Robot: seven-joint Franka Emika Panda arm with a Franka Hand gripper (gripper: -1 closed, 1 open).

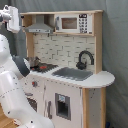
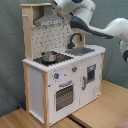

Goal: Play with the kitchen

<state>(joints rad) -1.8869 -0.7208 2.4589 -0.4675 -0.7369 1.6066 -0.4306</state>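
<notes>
the white robot arm [image 2: 95, 22] hovered above the white and light-wood toy kitchen [image 2: 62, 75], apparently approaching; the end effector's state could not be told; a target came next.

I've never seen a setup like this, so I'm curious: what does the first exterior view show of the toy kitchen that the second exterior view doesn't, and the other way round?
Only the first exterior view shows the microwave on the top shelf and the curved end of the countertop.

Only the second exterior view shows the oven door with the knobs above it, and the small pot plainly on the stovetop.

Both exterior views show the kitchen with its black faucet, sink, grey hood and the white robot arm.
</notes>
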